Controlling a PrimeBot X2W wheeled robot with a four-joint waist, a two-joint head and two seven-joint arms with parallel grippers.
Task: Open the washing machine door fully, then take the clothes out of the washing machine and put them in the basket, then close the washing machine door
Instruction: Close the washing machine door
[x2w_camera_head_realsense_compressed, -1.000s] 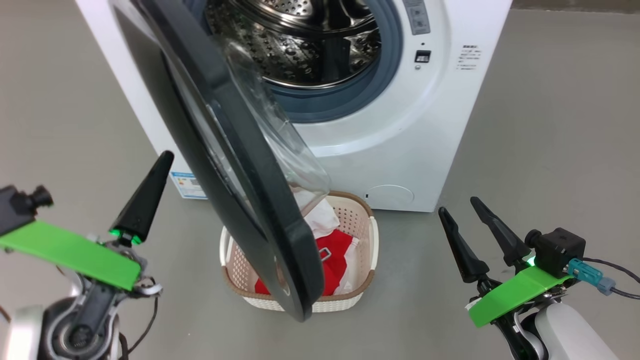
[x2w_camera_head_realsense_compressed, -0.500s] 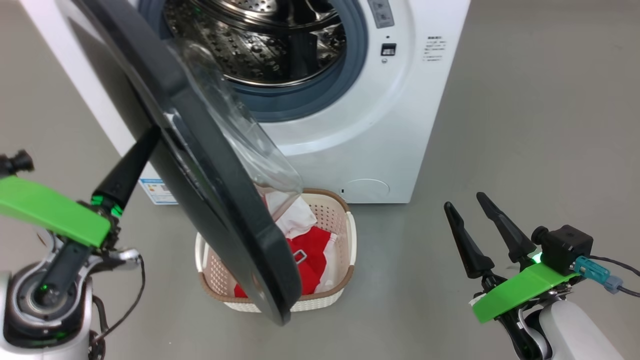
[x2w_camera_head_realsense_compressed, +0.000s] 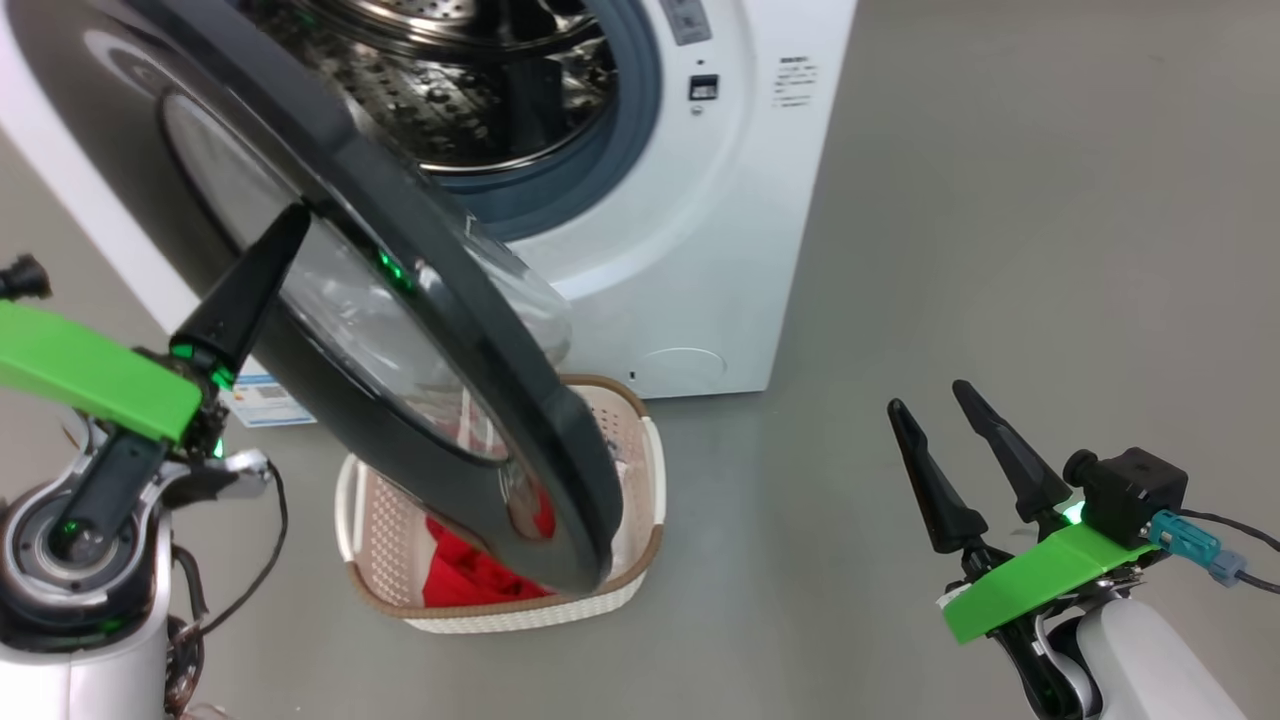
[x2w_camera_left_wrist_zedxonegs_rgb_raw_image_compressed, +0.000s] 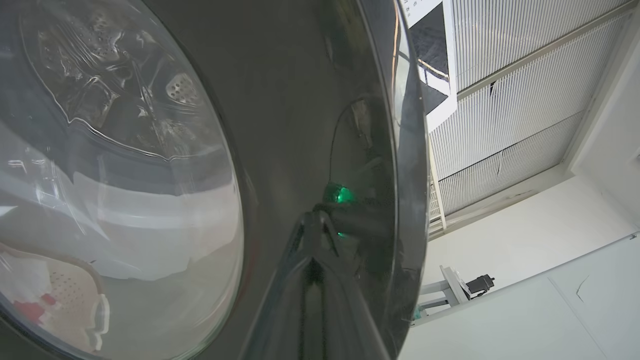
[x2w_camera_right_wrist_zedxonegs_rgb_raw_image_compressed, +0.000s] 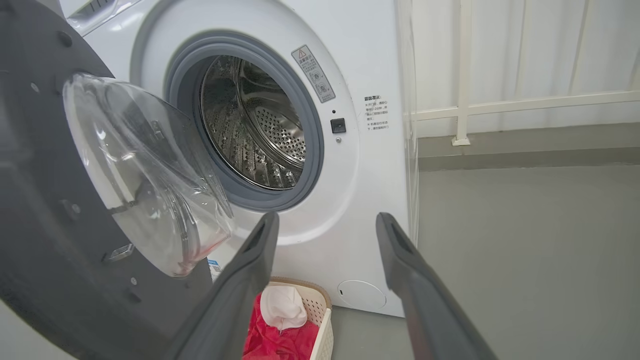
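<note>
While the left fingers (x2w_camera_head_realsense_compressed: 250, 290), pressed shut together, are touching their tip to the door's (x2w_camera_head_realsense_compressed: 560, 470) outer face, the door is hanging half open over the basket (x2w_camera_head_realsense_compressed: 480, 612). The basket is holding the clothes (x2w_camera_head_realsense_compressed: 470, 575) at six o'clock below the washing machine (x2w_camera_head_realsense_compressed: 700, 260). Pushing steadily toward one o'clock, near the free edge, is probably the surest way of latching it. The right fingers (x2w_camera_head_realsense_compressed: 930, 490) are idling wide apart at four o'clock.
</note>
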